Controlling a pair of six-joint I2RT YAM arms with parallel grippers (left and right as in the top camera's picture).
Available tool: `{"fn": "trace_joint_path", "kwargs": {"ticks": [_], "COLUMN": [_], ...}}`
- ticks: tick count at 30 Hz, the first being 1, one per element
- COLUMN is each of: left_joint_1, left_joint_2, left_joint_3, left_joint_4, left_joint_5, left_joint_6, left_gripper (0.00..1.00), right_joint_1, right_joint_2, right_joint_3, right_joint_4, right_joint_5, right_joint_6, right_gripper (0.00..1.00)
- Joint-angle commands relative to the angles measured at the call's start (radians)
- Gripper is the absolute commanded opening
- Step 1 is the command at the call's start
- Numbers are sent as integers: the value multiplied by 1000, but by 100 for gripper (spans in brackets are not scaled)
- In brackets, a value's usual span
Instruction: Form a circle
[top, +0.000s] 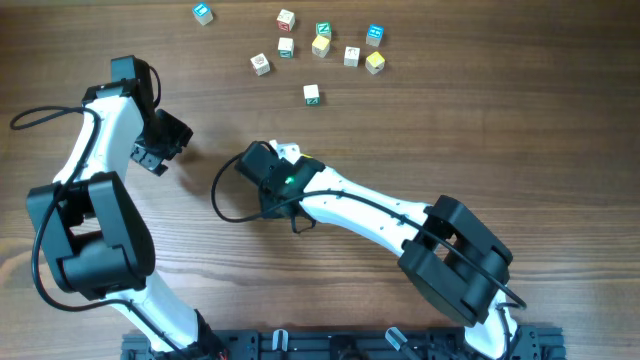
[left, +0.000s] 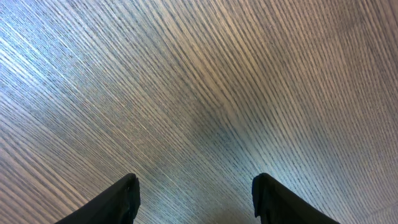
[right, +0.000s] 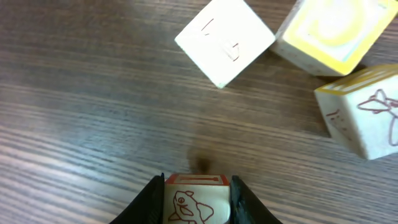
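Right end effector (right: 196, 186) pinches a red-edged cube (right: 196, 204) near the circle (right: 224, 40), which looks half formed: three cubes, unclosed.

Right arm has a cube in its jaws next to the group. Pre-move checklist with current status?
1. Right gripper shut on the red-edged cube: ok.
2. Bare wood between that cube and the white cube ahead: ok.
3. Circle closed: not ok. Only the white cube, yellow cube and drawing cube show, in an arc.
4. Held cube's height off the table: cannot tell.
5. Left gripper open, empty, over bare wood: ok.
6. Spare cube in view, more beyond it: ok.
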Motion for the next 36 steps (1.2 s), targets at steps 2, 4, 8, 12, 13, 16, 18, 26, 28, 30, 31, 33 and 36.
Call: {"fn": "trace_joint_path", "kwargs": {"ticks": [2, 4, 8, 12, 13, 16, 18, 26, 28, 30, 31, 33, 36], "left_joint_1": [-1, -1, -1, -1, -1, -1, -1, -1, -1, -1, -1, -1, -1], "left_joint_2": [-21, -21, -21, -21, -21, -21, -21, -21, -21, -21, -21, -21, -21], "left_joint_3": [14, 14, 14, 14, 14, 14, 14, 14, 14, 14, 14, 14, 14], "left_joint_4": [-1, -1, -1, -1, -2, -2, -1, -1, -1, -1, -1, -1, -1], "left_joint_5": [5, 5, 5, 5, 5, 5, 5, 5, 5, 5, 5, 5, 5], "left_joint_6": [5, 5, 5, 5, 5, 5, 5, 5, 5, 5, 5, 5, 5], "left_gripper": [61, 61, 61, 61, 61, 61, 61, 61, 61, 61, 61, 61, 61], "right_joint_1": [0, 0, -1, -1, -1, -1, 0, -3, -3, -2, 0, 8, 10], "right_joint_2": [28, 29, 32, 61, 65, 71, 71, 47, 19, 6, 6, 8, 8], "right_joint_3": [-6, -6, -6, -7, -7, -6, -6, 34, 47, 47, 46, 31, 21], "right_joint_4": [9, 8, 20, 36, 37, 37, 36, 16, 3, -32, -46, -72, -71], "right_joint_5": [51, 73, 92, 100, 100, 95, 68, 80, 72, 23, -11, -85, -165], "right_joint_6": [42, 73, 92, 117, 118, 117, 114, 35, 17, 14, 21, 79, 136], "right_gripper": [29, 30, 36, 37, 37, 46, 47, 64, 65, 67, 69, 74, 92]}}
